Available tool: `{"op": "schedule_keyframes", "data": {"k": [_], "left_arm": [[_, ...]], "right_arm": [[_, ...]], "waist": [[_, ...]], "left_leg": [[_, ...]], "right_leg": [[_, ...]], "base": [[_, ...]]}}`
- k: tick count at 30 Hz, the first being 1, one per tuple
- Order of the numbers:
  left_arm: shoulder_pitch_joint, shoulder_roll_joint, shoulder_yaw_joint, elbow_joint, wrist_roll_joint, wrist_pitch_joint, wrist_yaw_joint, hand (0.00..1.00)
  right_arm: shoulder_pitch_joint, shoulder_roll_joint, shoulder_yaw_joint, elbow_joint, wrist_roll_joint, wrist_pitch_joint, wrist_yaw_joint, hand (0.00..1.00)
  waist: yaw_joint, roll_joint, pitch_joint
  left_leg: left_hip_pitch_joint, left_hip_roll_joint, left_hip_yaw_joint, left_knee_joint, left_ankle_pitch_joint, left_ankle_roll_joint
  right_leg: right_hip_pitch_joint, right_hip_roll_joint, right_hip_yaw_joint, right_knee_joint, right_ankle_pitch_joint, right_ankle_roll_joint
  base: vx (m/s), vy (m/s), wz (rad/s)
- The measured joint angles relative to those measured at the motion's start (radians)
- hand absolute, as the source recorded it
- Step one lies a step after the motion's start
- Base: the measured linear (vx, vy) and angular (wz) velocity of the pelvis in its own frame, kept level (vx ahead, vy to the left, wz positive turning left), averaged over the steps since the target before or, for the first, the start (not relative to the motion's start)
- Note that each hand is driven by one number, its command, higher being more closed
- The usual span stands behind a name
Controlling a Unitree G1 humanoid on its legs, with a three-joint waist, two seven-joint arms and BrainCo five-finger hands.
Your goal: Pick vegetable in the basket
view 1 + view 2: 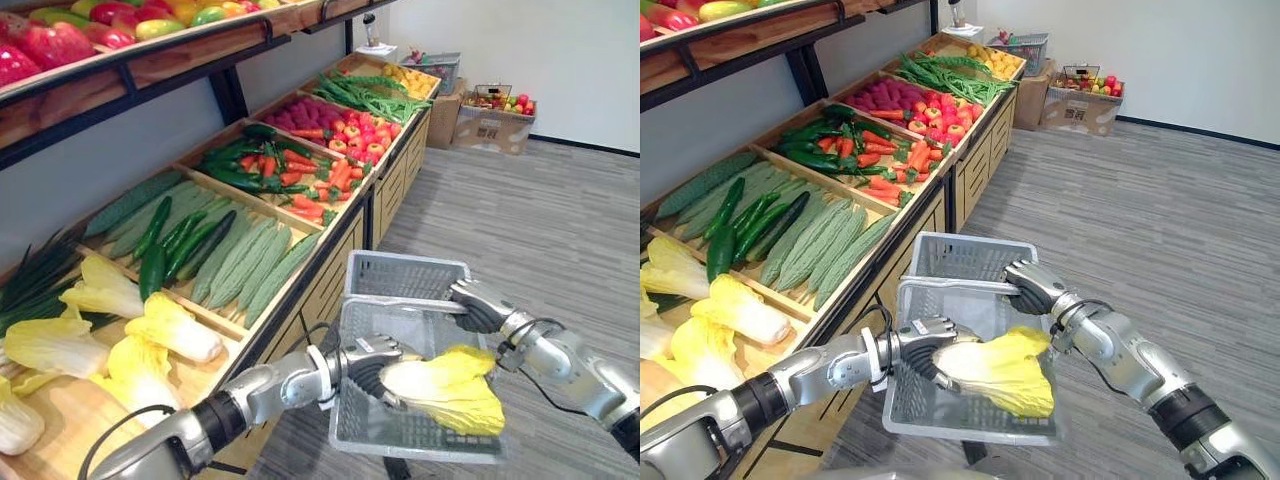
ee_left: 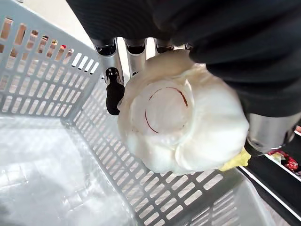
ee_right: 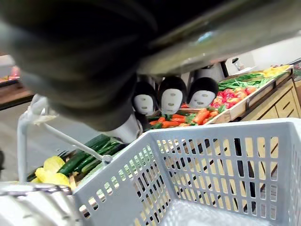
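The left hand is curled round the pale stem end of a yellow-leafed cabbage, thumb on 1 side and fingers on the other. It holds the head crosswise above the grey basket. The left wrist view shows the cabbage's cut base facing the camera, with the basket's slotted wall just behind and its floor below. The cabbage is therefore over the opening and not resting inside yet. Gripping the firm stem instead of the loose leaves likely keeps the head from tearing or slipping.

The right hand is closed on the basket's handle and carries the basket in the aisle beside the wooden bench. That puts the opening level and within reach of the other arm. More cabbages lie in the nearest bin of the bench, next to the cucumbers.

The step in hand looks like the drop. The head seems to need no more lowering before the fingers let go, and its leafy end points towards the right hand.
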Motion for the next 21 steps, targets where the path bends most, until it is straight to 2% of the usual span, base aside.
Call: {"op": "schedule_keyframes", "data": {"k": [2, 3, 6, 11, 21], "left_arm": [[-0.009, -0.014, 0.016, 0.031, 0.031, 0.006, 0.001, 1.0], [-0.01, -0.025, 0.027, 0.05, 0.044, 0.006, 0.005, 0.0], [-0.023, -0.045, 0.035, 0.095, 0.101, 0.014, 0.04, 0.0], [-0.037, -0.077, 0.06, 0.151, 0.148, 0.029, 0.055, 0.0], [-0.039, -0.096, 0.078, 0.203, 0.149, 0.033, 0.066, 0.0]], "right_arm": [[-0.009, 0.0, 0.014, -0.012, 0.018, -0.01, 0.007, 1.0], [-0.012, 0.0, 0.018, -0.017, 0.021, -0.01, 0.01, 1.0], [-0.015, -0.009, 0.018, -0.024, 0.023, -0.01, 0.015, 1.0], [-0.019, -0.016, 0.018, -0.032, 0.026, -0.01, 0.017, 1.0], [-0.019, -0.016, 0.02, -0.034, 0.035, -0.004, 0.037, 1.0]], "waist": [[-0.002, 0.0, 0.005], [-0.003, -0.001, 0.006], [-0.005, -0.005, 0.01], [-0.005, -0.005, 0.021], [-0.002, -0.014, 0.043]], "left_leg": [[0.0, 0.003, 0.006, 0.008, -0.005, 0.0], [0.0, 0.003, 0.007, 0.008, -0.006, 0.0], [-0.002, 0.001, 0.007, 0.01, -0.006, 0.0], [-0.004, 0.001, 0.009, 0.009, -0.006, 0.0], [-0.015, 0.001, -0.003, 0.009, -0.009, 0.005]], "right_leg": [[-0.002, 0.002, 0.006, 0.0, 0.0, 0.0], [-0.002, 0.002, 0.007, 0.0, 0.0, 0.0], [-0.008, 0.002, 0.007, 0.001, 0.001, 0.002], [-0.011, 0.002, 0.007, 0.003, 0.001, 0.002], [-0.013, -0.009, -0.015, -0.008, -0.001, 0.001]], "base": [[-0.08, -0.034, -0.11], [-0.06, -0.032, -0.03], [-0.06, -0.034, 0.0], [-0.07, -0.041, 0.0], [-0.09, -0.054, 0.04]]}}
